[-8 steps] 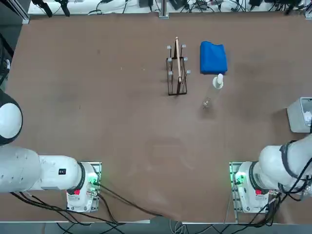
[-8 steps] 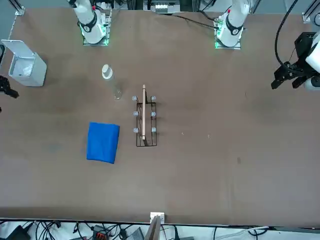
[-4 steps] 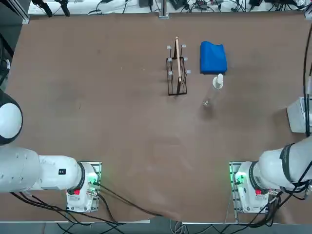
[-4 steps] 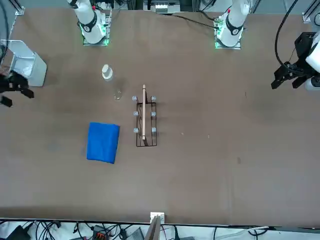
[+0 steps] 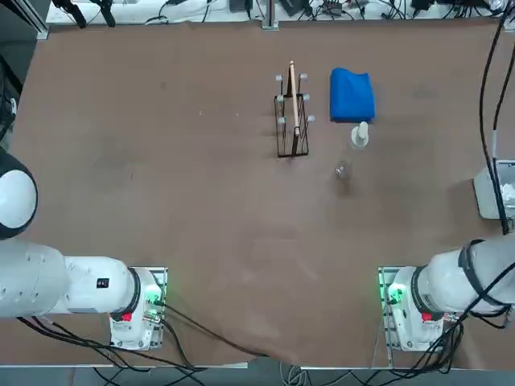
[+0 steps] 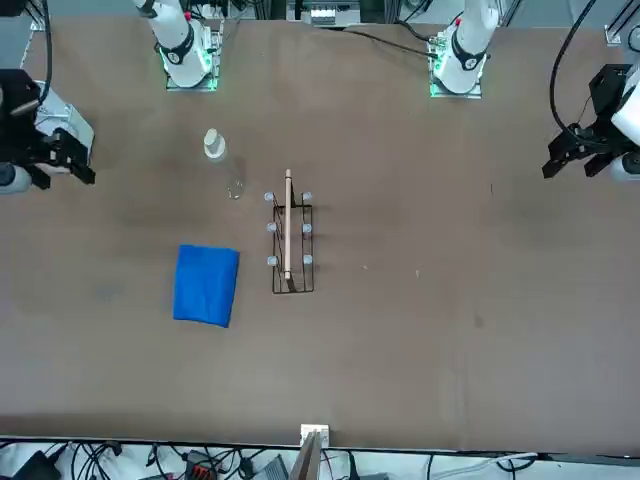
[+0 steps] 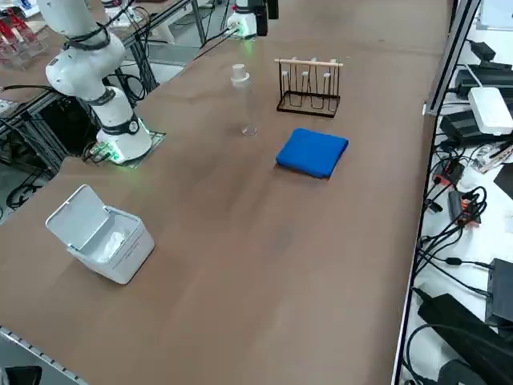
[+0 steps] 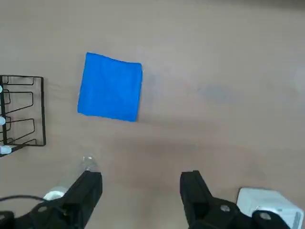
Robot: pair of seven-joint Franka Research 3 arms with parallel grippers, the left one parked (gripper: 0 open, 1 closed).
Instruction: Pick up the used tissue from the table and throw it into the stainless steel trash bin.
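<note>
The stainless steel trash bin (image 5: 492, 190) stands at the table's right edge with its lid flipped up (image 7: 103, 238). A small white wad, the used tissue (image 5: 507, 193), lies inside the bin (image 7: 113, 241). My right gripper (image 6: 58, 168) hangs high over the bin's place and covers part of the bin (image 6: 72, 125) in the front view. In the wrist view the gripper (image 8: 141, 191) is open with nothing between its black fingers (image 8: 193, 188), and the bin (image 8: 269, 205) shows beside one of them. The brown table (image 5: 201, 201) bears no other paper.
A folded blue cloth (image 5: 352, 95) lies at the far side, beside a wire rack (image 5: 292, 112). A clear bottle with a white cap (image 5: 359, 137) stands just in front of the cloth (image 7: 313, 152). The right arm's base (image 7: 120, 136) is near the bin.
In the front view my right gripper has come in from the left edge and now stands in front of the bin. It stays open.
</note>
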